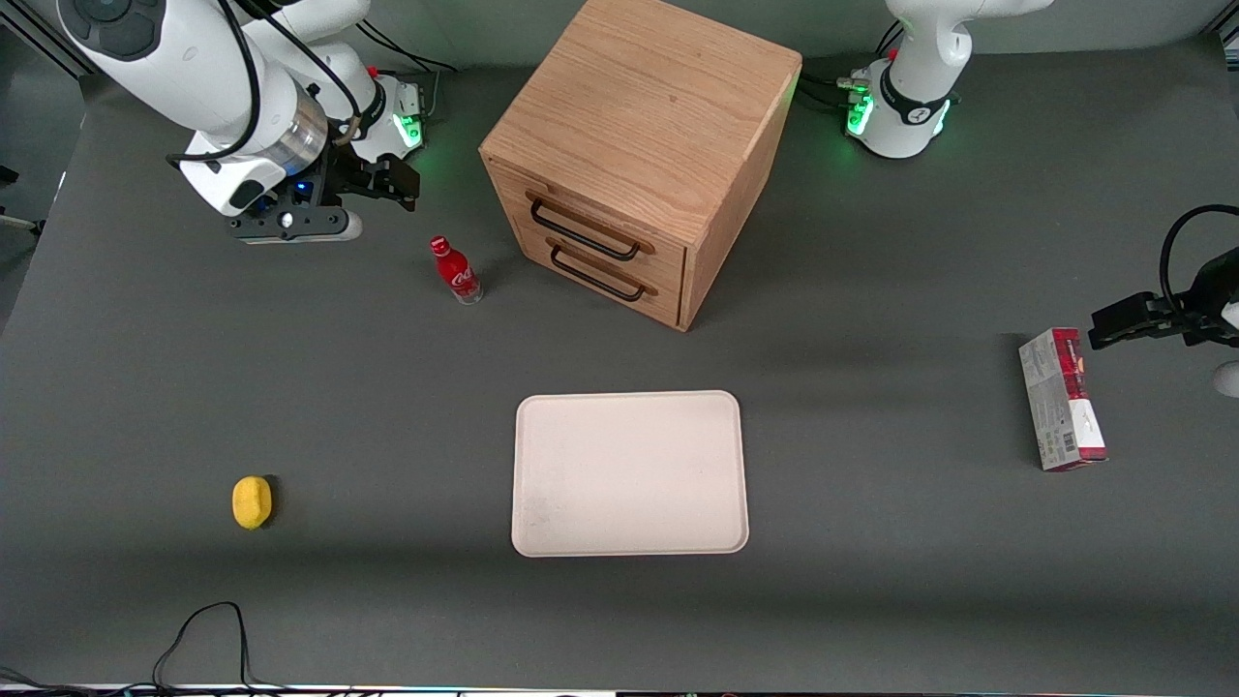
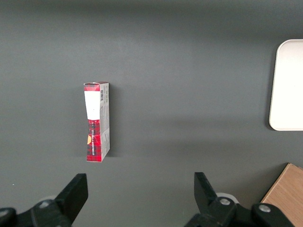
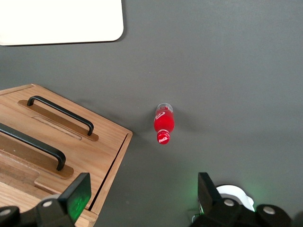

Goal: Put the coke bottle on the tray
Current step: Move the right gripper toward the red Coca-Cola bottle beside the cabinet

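The coke bottle point(image 1: 456, 271), small and red with a red cap, stands upright on the dark table beside the wooden cabinet. It also shows in the right wrist view point(image 3: 164, 124). The cream tray point(image 1: 629, 472) lies flat and bare, nearer to the front camera than the cabinet; one corner of it shows in the right wrist view point(image 3: 61, 21). My right gripper point(image 1: 390, 182) hangs above the table, farther from the front camera than the bottle and apart from it. In the right wrist view the gripper point(image 3: 142, 196) is open and holds nothing.
A wooden cabinet point(image 1: 639, 145) with two black-handled drawers stands beside the bottle. A yellow lemon point(image 1: 252, 502) lies toward the working arm's end. A red-and-grey carton point(image 1: 1062, 399) lies toward the parked arm's end. A black cable point(image 1: 203, 629) loops at the front edge.
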